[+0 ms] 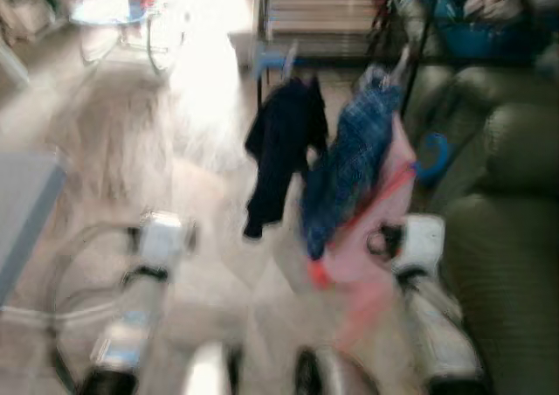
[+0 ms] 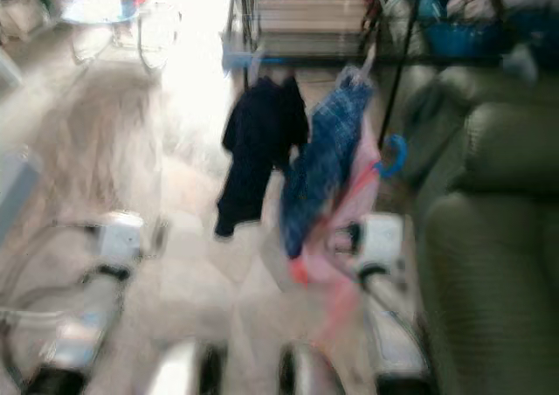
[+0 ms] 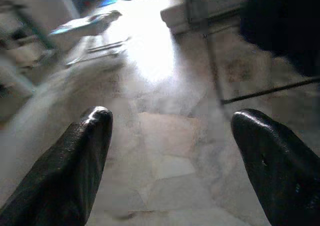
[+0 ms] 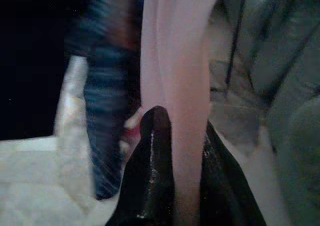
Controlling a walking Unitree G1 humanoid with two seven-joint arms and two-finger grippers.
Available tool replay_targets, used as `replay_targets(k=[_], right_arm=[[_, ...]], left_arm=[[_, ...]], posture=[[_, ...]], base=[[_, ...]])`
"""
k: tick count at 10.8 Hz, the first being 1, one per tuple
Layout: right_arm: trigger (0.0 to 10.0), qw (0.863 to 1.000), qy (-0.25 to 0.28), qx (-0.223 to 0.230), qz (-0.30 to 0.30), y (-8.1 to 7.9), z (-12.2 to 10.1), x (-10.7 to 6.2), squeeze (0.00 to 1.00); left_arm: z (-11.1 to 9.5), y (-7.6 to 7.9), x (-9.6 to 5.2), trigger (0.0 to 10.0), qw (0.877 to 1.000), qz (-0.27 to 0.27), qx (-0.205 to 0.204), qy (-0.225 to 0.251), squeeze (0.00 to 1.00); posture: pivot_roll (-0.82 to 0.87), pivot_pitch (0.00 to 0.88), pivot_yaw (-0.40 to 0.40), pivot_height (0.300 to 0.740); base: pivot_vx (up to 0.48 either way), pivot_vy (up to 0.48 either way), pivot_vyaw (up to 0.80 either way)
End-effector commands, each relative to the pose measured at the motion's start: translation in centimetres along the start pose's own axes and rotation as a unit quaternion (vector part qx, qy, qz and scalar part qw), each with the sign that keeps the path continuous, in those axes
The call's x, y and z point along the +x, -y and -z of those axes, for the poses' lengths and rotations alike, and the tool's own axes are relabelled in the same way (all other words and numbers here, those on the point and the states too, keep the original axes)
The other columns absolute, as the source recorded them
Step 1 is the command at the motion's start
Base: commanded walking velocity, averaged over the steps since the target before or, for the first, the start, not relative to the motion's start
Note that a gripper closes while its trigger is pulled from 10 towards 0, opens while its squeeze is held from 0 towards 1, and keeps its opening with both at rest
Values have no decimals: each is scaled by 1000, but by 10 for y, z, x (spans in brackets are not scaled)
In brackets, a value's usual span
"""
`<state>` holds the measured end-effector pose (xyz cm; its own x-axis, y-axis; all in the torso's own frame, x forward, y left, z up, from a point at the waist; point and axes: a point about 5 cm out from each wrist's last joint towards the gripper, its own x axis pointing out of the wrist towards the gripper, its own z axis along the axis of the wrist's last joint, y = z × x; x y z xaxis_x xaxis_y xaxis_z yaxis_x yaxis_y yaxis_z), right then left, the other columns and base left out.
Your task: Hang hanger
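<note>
Hanging roughly vertical: pink garment (image 4: 172,86)

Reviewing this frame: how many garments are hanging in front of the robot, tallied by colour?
Dark navy garment: 1
Blue plaid garment: 1
Pink garment: 1, pinched in the right gripper
Total: 3
The head views are blurred, so any further garment hidden behind these cannot be ruled out.

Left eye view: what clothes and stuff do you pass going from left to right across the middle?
Grey table edge → dark navy hanging garment → blue plaid shirt → pink garment → dark green sofa.
</note>
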<state>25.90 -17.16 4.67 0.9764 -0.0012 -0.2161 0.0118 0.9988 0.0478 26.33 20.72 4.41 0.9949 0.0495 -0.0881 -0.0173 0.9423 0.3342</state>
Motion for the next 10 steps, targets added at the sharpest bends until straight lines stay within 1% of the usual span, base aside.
replay_targets(k=[1, 2, 3, 4, 5, 6, 7, 8, 9, 10], right_arm=[[10000, 999, 32, -2, 19, 4, -5, -6, 0], [10000, 998, 34, 4, 48, 8, 0, -13, 0], [10000, 996, 48, -17, 67, 15, 3, -23, 0], [10000, 994, 53, -38, 83, 22, 5, -29, 0], [10000, 990, 42, -37, 133, 41, 12, -43, 0], [10000, 988, 32, -44, 145, 49, 17, -50, 0], [10000, 987, 33, -52, 148, 52, 17, -54, 0], [10000, 987, 41, -56, 146, 53, 12, -59, 0], [10000, 986, 43, -52, 149, 54, 11, -65, 0], [10000, 987, 43, -52, 143, 52, 12, -68, 0]], left_arm=[[-12, -5, 2, 10000, 999, -28, 0, 29, 0], [-13, -9, 0, 10000, 999, -42, -1, 32, 0], [-10, -9, -6, 10000, 999, -44, 1, 31, 0], [-8, -8, -10, 10000, 998, -47, 2, 29, 0], [-7, -7, -17, 10000, 998, -51, -2, 26, 0], [-5, -4, -21, 10000, 998, -51, -4, 23, 0], [-5, -2, -22, 10000, 998, -53, -6, 22, 0], [-7, -1, -25, 10000, 998, -62, -9, 25, 0], [-8, -1, -30, 10000, 997, -72, -6, 29, 0], [-7, 0, -33, 10000, 997, -71, -7, 28, 0]], posture=[[9, 123, 19, 740], [13, 118, 17, 740], [14, 116, 15, 740], [16, 118, 2, 740], [7, 119, -3, 740], [-3, 117, -9, 740], [-13, 112, -14, 740], [-33, 102, -19, 740], [-38, 102, -21, 740], [-41, 105, -22, 740]], base=[[0, -251, 0], [0, -255, 0], [0, -251, 0], [0, -255, 0], [0, -255, 0], [0, -240, 0], [0, 0, 0], [0, 0, 0], [0, 0, 0], [0, 0, 0]])
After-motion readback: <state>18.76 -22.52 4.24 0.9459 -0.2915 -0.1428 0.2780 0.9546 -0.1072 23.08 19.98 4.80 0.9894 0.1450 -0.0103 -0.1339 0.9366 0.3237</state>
